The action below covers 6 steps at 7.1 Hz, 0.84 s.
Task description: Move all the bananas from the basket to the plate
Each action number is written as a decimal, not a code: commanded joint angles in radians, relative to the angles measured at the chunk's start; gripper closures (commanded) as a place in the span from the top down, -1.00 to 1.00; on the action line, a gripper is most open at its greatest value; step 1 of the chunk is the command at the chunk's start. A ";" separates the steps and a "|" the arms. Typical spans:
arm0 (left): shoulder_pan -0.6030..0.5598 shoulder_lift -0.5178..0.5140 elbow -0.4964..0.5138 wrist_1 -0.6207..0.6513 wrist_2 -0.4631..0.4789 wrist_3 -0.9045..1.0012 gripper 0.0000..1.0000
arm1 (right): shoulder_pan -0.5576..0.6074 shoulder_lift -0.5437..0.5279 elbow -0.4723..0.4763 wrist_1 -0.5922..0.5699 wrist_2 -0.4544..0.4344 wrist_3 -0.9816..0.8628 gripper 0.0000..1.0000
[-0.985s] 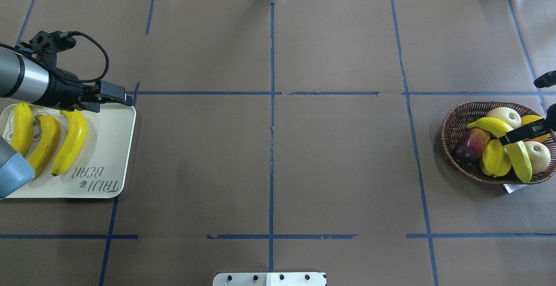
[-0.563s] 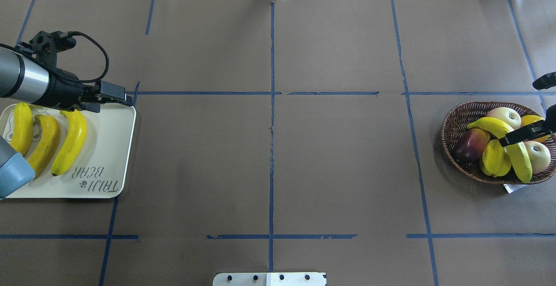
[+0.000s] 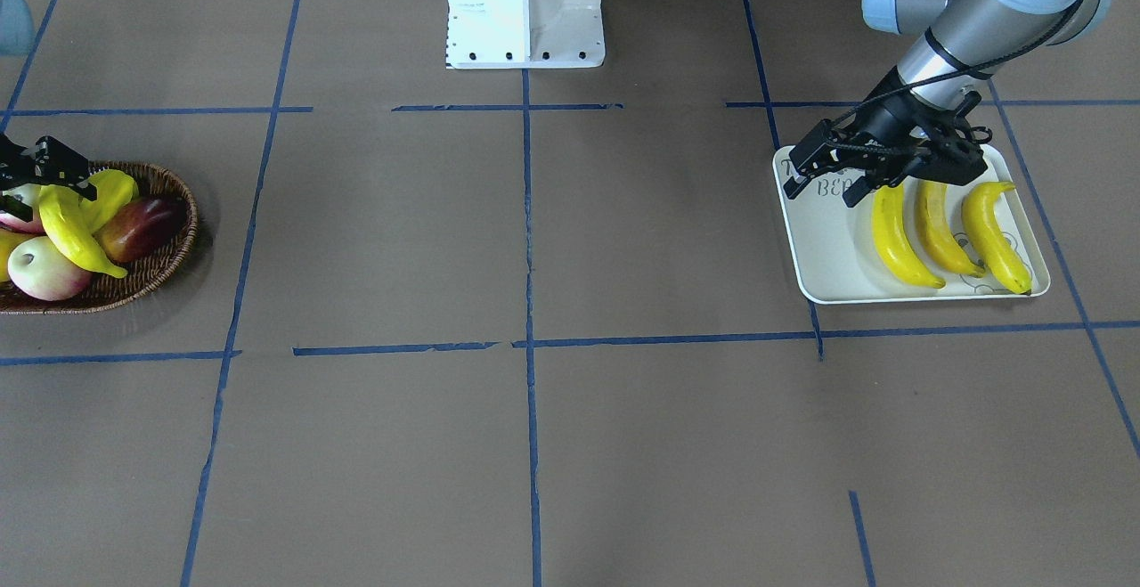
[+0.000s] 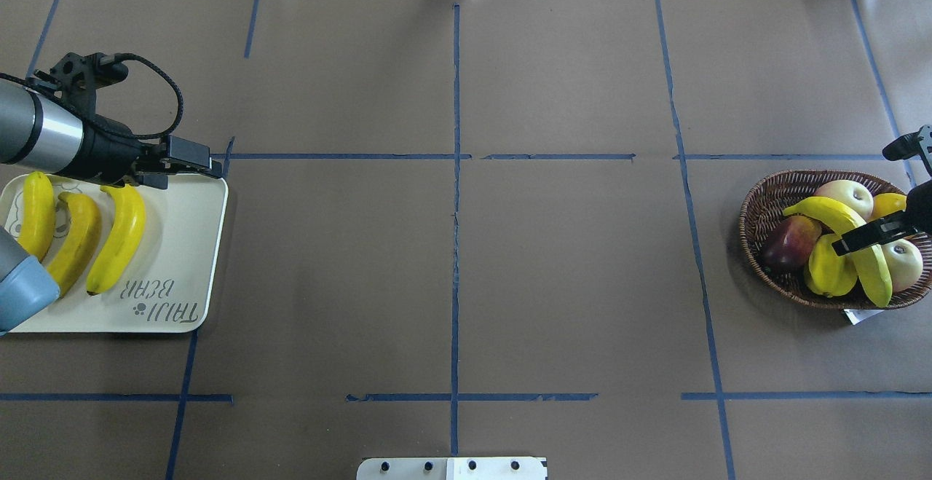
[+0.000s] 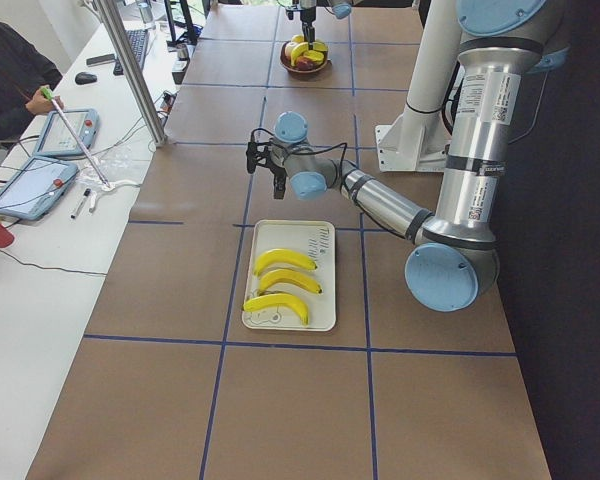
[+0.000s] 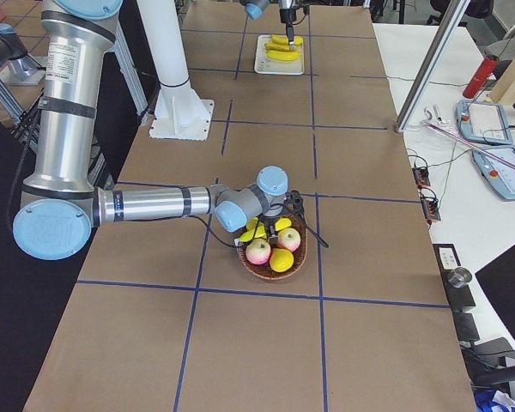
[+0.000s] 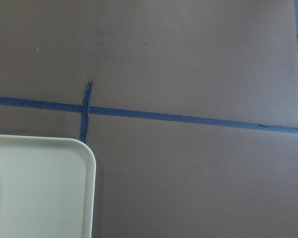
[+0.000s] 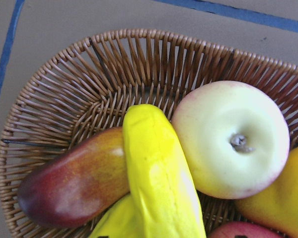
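The right gripper [image 4: 865, 236] has slid a little toward the robot's base since a second ago, along the last banana [image 4: 819, 210] in the basket [image 4: 761, 207]. That fruit hasn't budged, and the left arm is parked where it was.

Checking the containers. Over on the table's right, the basket holds that banana draped across the pile. Under and around it are a red-and-yellow mango [image 8: 72, 186], a pale apple [image 8: 231, 139], a second apple [image 4: 904, 263] and a yellow-green fruit [image 4: 826, 270]. Far off on the left, the plate [image 4: 182, 247] carries three bananas [image 4: 119, 236] side by side, with its lettered end bare.

From overhead I see one black finger lying across the banana. The right wrist camera has the banana running straight up from its lower edge, but no fingers show, so I can't tell whether the pincer is clenched on it.

From the front-facing view, the left gripper [image 3: 824, 184] hangs over the plate's lettered end, spread wide and holding nothing. Its wrist camera shows only a corner of the plate and blue tape [image 7: 188, 119]. Only the exterior left view catches a person [image 5: 10, 80] at the side bench.
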 commanded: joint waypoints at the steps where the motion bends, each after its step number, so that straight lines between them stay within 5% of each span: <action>1: 0.000 -0.001 0.006 0.000 -0.001 0.000 1.00 | -0.003 0.000 -0.001 0.000 0.000 -0.006 0.01; 2: 0.002 -0.013 0.021 0.000 0.000 0.000 1.00 | -0.001 -0.002 -0.004 0.000 0.000 -0.014 -0.41; 4: 0.002 -0.021 0.024 0.000 -0.001 -0.002 1.00 | 0.002 -0.003 0.007 0.002 0.006 -0.015 -0.88; 6: 0.002 -0.022 0.024 0.000 -0.001 -0.002 1.00 | 0.081 -0.002 0.027 -0.001 0.104 -0.017 -0.96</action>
